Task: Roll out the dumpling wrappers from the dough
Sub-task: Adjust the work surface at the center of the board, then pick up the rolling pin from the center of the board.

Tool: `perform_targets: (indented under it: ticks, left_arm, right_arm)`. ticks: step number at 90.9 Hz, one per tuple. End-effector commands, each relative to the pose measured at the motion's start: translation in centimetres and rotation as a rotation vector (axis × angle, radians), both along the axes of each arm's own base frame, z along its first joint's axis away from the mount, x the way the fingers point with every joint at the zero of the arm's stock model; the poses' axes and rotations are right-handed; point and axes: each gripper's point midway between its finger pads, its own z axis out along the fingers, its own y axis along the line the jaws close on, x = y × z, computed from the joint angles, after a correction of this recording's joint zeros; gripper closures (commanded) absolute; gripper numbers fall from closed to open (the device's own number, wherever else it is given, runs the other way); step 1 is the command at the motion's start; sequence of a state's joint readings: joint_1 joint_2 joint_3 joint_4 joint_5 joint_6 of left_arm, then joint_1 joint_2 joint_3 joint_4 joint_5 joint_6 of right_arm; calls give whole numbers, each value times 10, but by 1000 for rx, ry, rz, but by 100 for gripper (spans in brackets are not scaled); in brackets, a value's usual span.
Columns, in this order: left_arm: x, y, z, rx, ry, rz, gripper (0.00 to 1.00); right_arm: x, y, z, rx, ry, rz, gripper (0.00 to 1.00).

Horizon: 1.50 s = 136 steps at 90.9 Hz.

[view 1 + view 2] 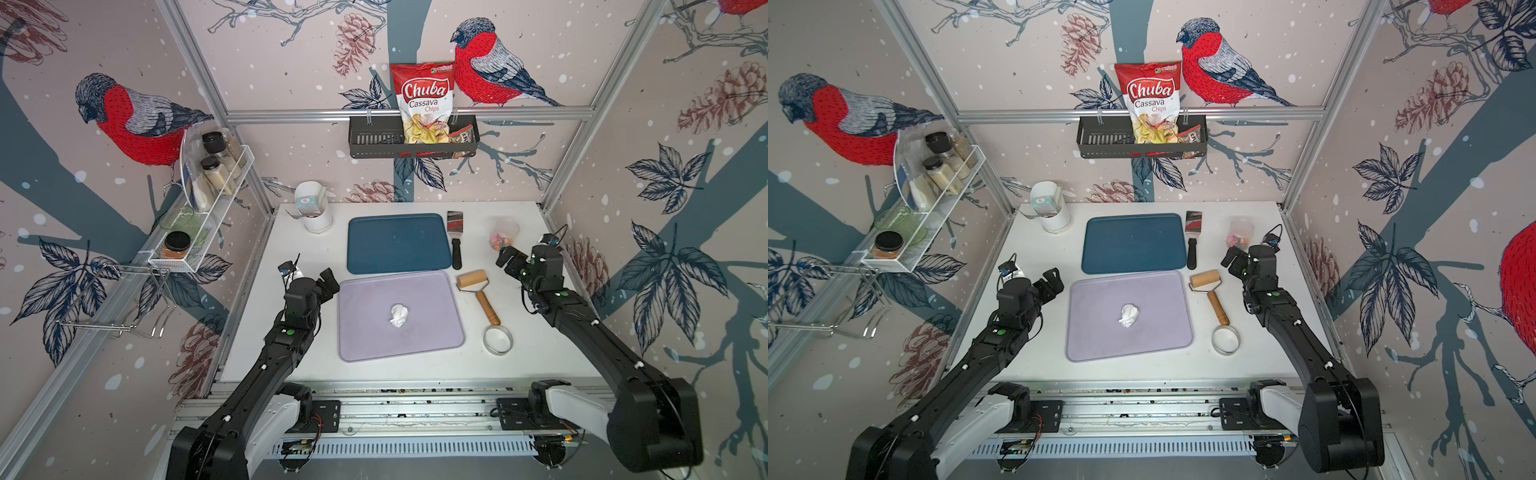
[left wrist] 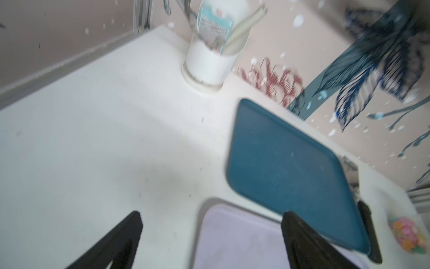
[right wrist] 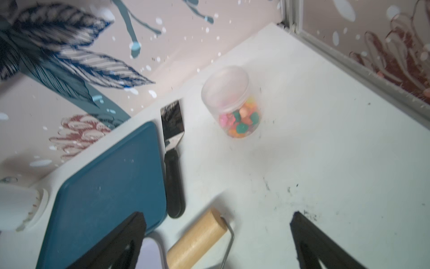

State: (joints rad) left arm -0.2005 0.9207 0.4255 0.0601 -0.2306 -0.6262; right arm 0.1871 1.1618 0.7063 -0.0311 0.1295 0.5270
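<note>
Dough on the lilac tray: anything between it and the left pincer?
Nothing visible. The left pincer hangs open by the far left corner of the lilac tray; only bare tray lies between it and the dough.

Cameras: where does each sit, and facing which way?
Top views: overhead behind the robot, looking down at lumpy white dough on the lilac rectangular tray; left arm, right arm show.
Left wrist: on left arm, facing white utensil cup, blue rectangular tray; left gripper, jaws open, shows.
Right wrist: on right arm, facing clear bead jar, steel spatula; right gripper, jaws open, shows.
Shared by wrist views: blue tray.
</note>
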Motion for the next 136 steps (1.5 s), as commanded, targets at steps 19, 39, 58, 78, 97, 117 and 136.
perform_targets:
  ticks: [19,39,58,78,97,117,136]
  left_arm:
    - [-35,-41,-86,-103,362,-202,11]
    - [-26,-65,-103,-136,414,-315,17]
    - [-10,-81,-109,-124,408,-373,21]
    - [16,-99,-108,-110,398,-434,27]
    - [35,-95,-108,-38,413,-414,32]
    - [38,-85,-90,0,354,-377,32]
    - [38,-82,-76,-10,295,-354,31]
  right_arm:
    - [-40,43,-63,20,258,63,0]
    - [-57,41,-98,2,378,65,0]
    - [-70,24,-119,12,461,44,0]
    - [-75,4,-121,-1,477,23,0]
    - [-88,17,-121,19,477,104,1]
    - [-93,22,-134,-21,536,131,11]
    - [-95,29,-149,-85,588,153,23]
